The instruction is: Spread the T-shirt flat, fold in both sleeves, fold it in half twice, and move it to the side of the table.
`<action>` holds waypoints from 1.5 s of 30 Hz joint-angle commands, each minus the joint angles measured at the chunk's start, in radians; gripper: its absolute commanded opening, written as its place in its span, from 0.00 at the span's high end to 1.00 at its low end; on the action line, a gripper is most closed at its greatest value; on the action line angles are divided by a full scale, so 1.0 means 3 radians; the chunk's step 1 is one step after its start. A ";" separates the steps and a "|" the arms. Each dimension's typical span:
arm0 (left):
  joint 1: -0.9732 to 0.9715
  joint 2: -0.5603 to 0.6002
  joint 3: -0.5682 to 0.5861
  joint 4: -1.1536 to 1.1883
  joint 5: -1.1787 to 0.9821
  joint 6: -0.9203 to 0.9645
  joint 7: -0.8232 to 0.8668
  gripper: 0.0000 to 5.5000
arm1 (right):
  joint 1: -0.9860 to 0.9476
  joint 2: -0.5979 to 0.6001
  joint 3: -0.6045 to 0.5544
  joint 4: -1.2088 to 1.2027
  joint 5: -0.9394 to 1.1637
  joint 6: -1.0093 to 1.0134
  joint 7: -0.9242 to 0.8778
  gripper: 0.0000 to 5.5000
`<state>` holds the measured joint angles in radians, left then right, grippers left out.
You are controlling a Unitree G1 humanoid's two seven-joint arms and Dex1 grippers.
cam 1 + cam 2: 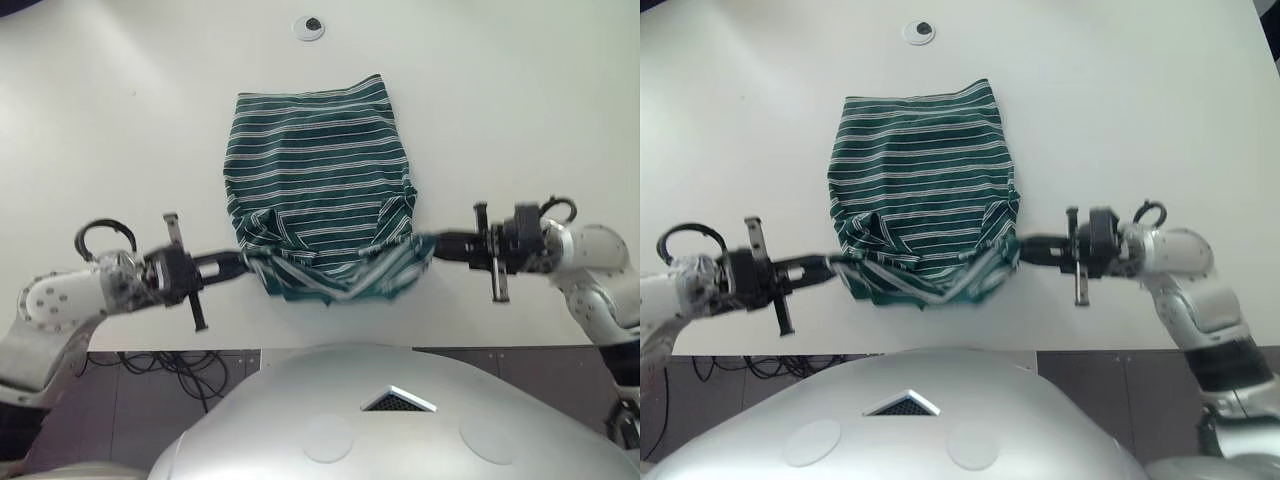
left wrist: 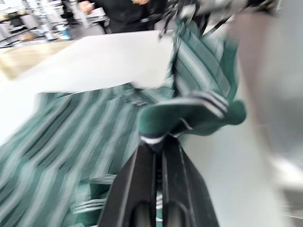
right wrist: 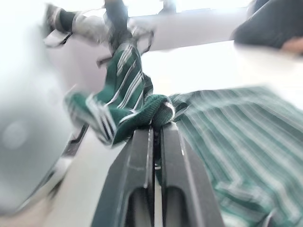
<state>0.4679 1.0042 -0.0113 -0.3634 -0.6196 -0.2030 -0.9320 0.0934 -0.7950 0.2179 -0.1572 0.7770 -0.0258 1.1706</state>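
Note:
The green T-shirt [image 1: 315, 165] with white stripes lies on the white table [image 1: 110, 130], its far part flat and its near edge lifted and bunched. My left gripper [image 1: 243, 262] is shut on the near left corner of the T-shirt [image 2: 189, 111]. My right gripper [image 1: 432, 244] is shut on the near right corner of the T-shirt [image 3: 137, 113]. The cloth hangs stretched between the two grippers just above the table's near edge. In the right wrist view the left gripper [image 3: 124, 41] shows farther off, holding the other corner.
A small round white disc with a dark centre [image 1: 309, 27] sits on the table beyond the shirt. Bare table lies to the left and right of the shirt. The table's near edge [image 1: 150, 349] runs just below my arms.

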 commanded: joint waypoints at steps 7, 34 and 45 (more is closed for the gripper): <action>-0.1459 -0.1028 -0.0064 0.1588 0.0544 0.0202 0.0292 1.00 | -0.1182 0.0989 -0.0194 0.1424 -0.1057 -0.0266 -0.0758 1.00; -0.3889 -0.1886 0.0382 0.4365 0.1116 0.1145 0.0695 0.70 | -0.3198 0.2016 -0.0846 0.4684 -0.2149 -0.0516 -0.2122 0.79; -0.2925 -0.1663 0.0032 0.3287 0.1728 -0.0634 0.0105 0.58 | -0.2659 0.1574 -0.0061 0.4030 -0.3368 -0.2333 -0.2134 0.79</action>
<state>-0.5294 0.4394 0.0821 0.7650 -0.2358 -0.2400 -0.8916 -0.7488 -0.2457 0.0942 1.1138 -0.0672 -0.6159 0.6097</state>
